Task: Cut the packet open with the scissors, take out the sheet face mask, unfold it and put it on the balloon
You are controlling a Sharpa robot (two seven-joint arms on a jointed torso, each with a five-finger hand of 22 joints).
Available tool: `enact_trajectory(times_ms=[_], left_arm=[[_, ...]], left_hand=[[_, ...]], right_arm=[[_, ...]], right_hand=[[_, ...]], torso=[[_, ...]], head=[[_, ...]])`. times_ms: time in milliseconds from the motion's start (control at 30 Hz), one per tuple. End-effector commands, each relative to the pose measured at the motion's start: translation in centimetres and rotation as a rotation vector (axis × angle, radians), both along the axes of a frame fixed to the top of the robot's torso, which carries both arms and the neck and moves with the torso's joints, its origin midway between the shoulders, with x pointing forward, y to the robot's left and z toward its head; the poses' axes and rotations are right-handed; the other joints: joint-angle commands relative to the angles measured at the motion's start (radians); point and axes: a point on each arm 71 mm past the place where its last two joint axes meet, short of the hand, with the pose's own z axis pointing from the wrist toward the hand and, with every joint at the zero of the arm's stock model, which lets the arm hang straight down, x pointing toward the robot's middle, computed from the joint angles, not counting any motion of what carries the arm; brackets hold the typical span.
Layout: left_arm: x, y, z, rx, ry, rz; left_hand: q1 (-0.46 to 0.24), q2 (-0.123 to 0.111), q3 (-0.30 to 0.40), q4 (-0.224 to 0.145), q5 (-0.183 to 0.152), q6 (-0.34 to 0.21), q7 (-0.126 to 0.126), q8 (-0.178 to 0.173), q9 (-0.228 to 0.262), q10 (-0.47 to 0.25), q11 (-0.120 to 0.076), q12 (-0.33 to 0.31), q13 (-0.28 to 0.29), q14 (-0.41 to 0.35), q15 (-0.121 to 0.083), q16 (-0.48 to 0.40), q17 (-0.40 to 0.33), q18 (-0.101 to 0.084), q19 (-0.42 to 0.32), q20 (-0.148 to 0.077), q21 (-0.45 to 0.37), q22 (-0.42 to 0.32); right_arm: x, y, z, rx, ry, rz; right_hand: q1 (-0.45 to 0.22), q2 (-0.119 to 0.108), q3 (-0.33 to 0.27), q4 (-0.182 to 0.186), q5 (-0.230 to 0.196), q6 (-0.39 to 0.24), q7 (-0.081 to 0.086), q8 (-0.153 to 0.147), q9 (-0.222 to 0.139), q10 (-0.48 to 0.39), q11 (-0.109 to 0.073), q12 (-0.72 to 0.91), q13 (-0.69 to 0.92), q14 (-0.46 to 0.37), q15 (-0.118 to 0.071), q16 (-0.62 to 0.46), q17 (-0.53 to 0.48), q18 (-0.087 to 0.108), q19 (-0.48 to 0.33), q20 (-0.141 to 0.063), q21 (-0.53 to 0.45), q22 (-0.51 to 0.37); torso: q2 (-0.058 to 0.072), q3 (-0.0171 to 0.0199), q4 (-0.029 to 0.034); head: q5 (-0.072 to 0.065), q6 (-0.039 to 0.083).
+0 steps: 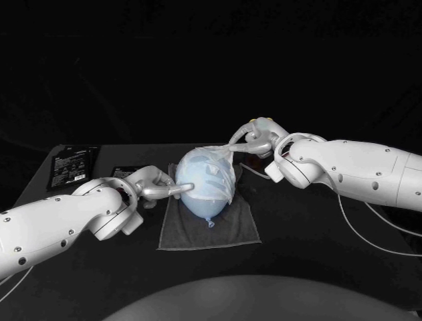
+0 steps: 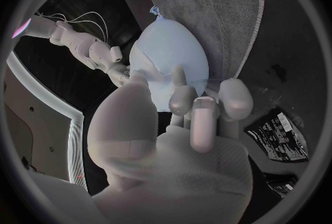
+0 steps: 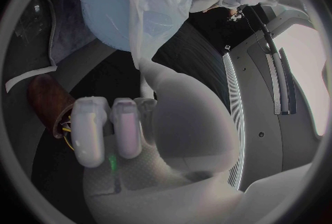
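A pale blue balloon point(image 1: 206, 182) lies on a grey towel point(image 1: 211, 231) in the middle of the table. The white sheet mask point(image 1: 211, 164) is draped over its far half. My right hand point(image 1: 259, 139) is just behind the balloon and pinches the mask's far edge, lifting it into a taut strip point(image 3: 144, 66) that runs from the balloon point(image 3: 121, 8) to my right hand point(image 3: 131, 124). My left hand point(image 1: 158, 187) is at the balloon's left side, and its fingertips point(image 2: 181, 94) touch the balloon point(image 2: 169, 50) without holding anything.
Two black packets point(image 1: 71, 164) point(image 1: 129, 172) point(image 2: 276, 135) lie at the table's left rear, one also seen beside the left hand. A dark reddish object point(image 3: 48, 103) sits on the table beneath my right hand. The towel point(image 2: 221, 8) spreads beyond the balloon.
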Motion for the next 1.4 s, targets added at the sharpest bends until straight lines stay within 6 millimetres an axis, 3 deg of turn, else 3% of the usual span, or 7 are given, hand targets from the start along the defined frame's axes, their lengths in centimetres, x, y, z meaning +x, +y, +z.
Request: enact_trajectory(times_ms=[33, 533, 733, 1233, 1333, 1367, 1400], left_arm=[[-0.1, -0.3, -0.1, 0.055, 0.010, -0.038], [0.0, -0.3, -0.3, 0.097, 0.023, -0.044], [0.1, -0.1, -0.4, 0.106, 0.026, -0.034], [0.5, 0.3, -0.5, 0.113, 0.026, -0.020], [0.4, 0.7, -0.1, 0.074, 0.000, -0.011], [0.4, 0.9, 0.1, 0.049, -0.015, -0.007], [0.3, 1.2, 0.3, 0.018, -0.031, -0.006]], left_hand=[[-0.005, 0.003, -0.003, 0.001, -0.005, -0.001, -0.008, 0.008, 0.002, 0.010, 0.001, 0.009, 0.005, 0.094, -0.006, 0.005, 0.223, -0.011, 0.008, 0.000, 0.006, 0.003], [0.144, 0.136, 0.054, -0.004, -0.006, -0.022, -0.013, 0.036, -0.010, 0.009, -0.004, 0.019, 0.009, 0.094, -0.011, 0.005, 0.222, -0.012, 0.009, -0.005, 0.011, 0.012], [0.150, 0.164, 0.048, -0.003, -0.006, -0.025, -0.011, 0.038, -0.015, 0.007, -0.003, 0.019, 0.008, 0.094, -0.010, 0.005, 0.220, -0.012, 0.009, -0.005, 0.011, 0.013], [0.154, 0.180, 0.036, -0.004, -0.007, -0.028, -0.011, 0.040, -0.019, 0.006, -0.002, 0.018, 0.006, 0.093, -0.009, 0.004, 0.217, -0.012, 0.007, -0.004, 0.010, 0.012], [0.161, 0.147, 0.003, -0.003, -0.006, -0.059, 0.003, 0.029, -0.030, -0.050, 0.009, -0.054, -0.093, 0.069, -0.001, -0.026, 0.131, 0.006, -0.054, 0.000, -0.043, -0.082], [0.168, 0.124, -0.009, 0.000, -0.006, -0.090, 0.018, 0.016, -0.038, -0.112, 0.022, -0.127, -0.187, 0.040, 0.011, -0.064, 0.040, 0.024, -0.119, 0.005, -0.103, -0.178], [0.174, 0.120, -0.010, 0.003, -0.006, -0.120, 0.029, 0.004, -0.045, -0.179, 0.042, -0.204, -0.281, 0.006, 0.021, -0.107, -0.049, 0.041, -0.188, 0.012, -0.169, -0.278]], right_arm=[[0.1, 0.1, 0.1, -0.008, -0.004, 0.008], [1.3, -0.3, 0.1, -0.067, -0.030, -0.038], [1.7, -0.2, 0.1, -0.084, -0.035, -0.033], [2.1, 0.2, 0.3, -0.091, -0.042, -0.018], [2.0, 0.3, 0.3, -0.089, -0.042, -0.012], [2.0, 0.4, 0.3, -0.088, -0.042, -0.010], [2.0, 0.4, 0.3, -0.087, -0.042, -0.009]], right_hand=[[-0.010, 0.003, 0.005, 0.001, 0.001, -0.003, -0.001, 0.005, 0.001, 0.101, -0.002, 0.005, 0.264, 0.120, -0.020, 0.003, 0.263, -0.020, 0.094, -0.006, 0.005, 0.252], [-0.016, 0.001, 0.014, -0.002, 0.001, -0.004, -0.001, 0.008, 0.003, 0.101, -0.002, 0.005, 0.264, 0.120, -0.020, 0.003, 0.263, -0.020, 0.094, -0.006, 0.004, 0.251], [-0.018, 0.001, 0.017, -0.003, 0.001, -0.004, -0.001, 0.009, 0.003, 0.101, -0.002, 0.005, 0.264, 0.120, -0.020, 0.003, 0.263, -0.019, 0.093, -0.006, 0.001, 0.250], [-0.023, -0.002, 0.021, -0.005, 0.001, -0.006, -0.001, 0.010, 0.004, 0.101, -0.002, 0.005, 0.264, 0.120, -0.020, 0.003, 0.263, -0.018, 0.091, -0.006, -0.004, 0.249], [-0.024, -0.003, 0.023, -0.005, 0.001, -0.007, -0.001, 0.010, 0.004, 0.101, -0.002, 0.005, 0.264, 0.120, -0.020, 0.003, 0.263, -0.018, 0.090, -0.006, -0.006, 0.249], [-0.024, -0.003, 0.023, -0.005, 0.001, -0.007, -0.001, 0.010, 0.004, 0.101, -0.002, 0.005, 0.264, 0.120, -0.020, 0.003, 0.263, -0.018, 0.090, -0.006, -0.006, 0.249], [-0.024, -0.003, 0.023, -0.005, 0.001, -0.007, -0.001, 0.010, 0.004, 0.101, -0.002, 0.005, 0.264, 0.120, -0.020, 0.003, 0.263, -0.018, 0.090, -0.006, -0.006, 0.249]], torso=[[0.000, 0.0001, 0.0005], [0.000, 0.0005, 0.0003], [0.000, 0.0002, 0.0006], [-0.001, 0.0008, -0.0003], [-0.001, 0.0013, 0.0004], [0.000, 0.0009, 0.0007], [0.000, 0.0007, 0.0010]], head=[[-0.001, 0.000], [-0.005, 0.000], [-0.005, 0.000], [-0.007, 0.000], [-0.009, 0.000], [-0.011, 0.000], [-0.013, 0.000]])
